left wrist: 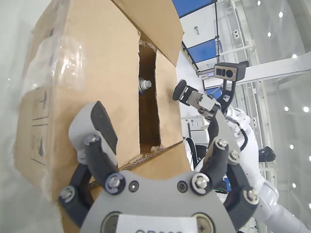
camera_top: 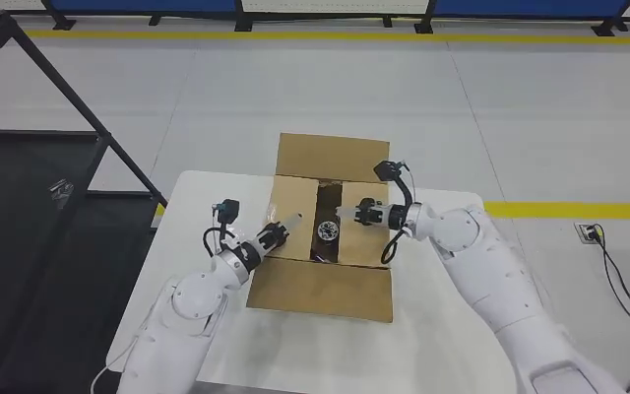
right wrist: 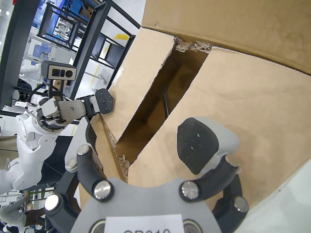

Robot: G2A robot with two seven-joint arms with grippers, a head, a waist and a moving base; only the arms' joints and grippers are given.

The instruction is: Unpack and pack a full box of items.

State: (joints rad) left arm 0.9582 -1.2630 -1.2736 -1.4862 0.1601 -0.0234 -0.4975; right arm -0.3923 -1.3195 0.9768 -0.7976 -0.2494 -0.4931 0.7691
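A brown corrugated cardboard box [camera_top: 320,286] sits in the middle of the white desk [camera_top: 413,345]. Its far flap stands up, and its two inner flaps lie almost flat with a narrow dark slot between them. The flap corners are torn and show ragged, fluted paper. Shiny, wrinkled clear tape [left wrist: 60,56] wraps one side wall, beside faint black handling symbols [left wrist: 38,122] too skewed to read fully. Through the slot shows a silvery can top [left wrist: 144,84] with a white nozzle; a thin dark rod shows too, but much of the inside is lost in shadow. The left claw [camera_top: 288,228] is spread wide over the left inner flap, one black textured pad [left wrist: 104,124] against the cardboard. The right claw [camera_top: 352,213] is also spread, straddling the edge of the right inner flap, with one dimpled pad [right wrist: 196,144] above it. A white sticker [right wrist: 145,224] on its base is cut off.
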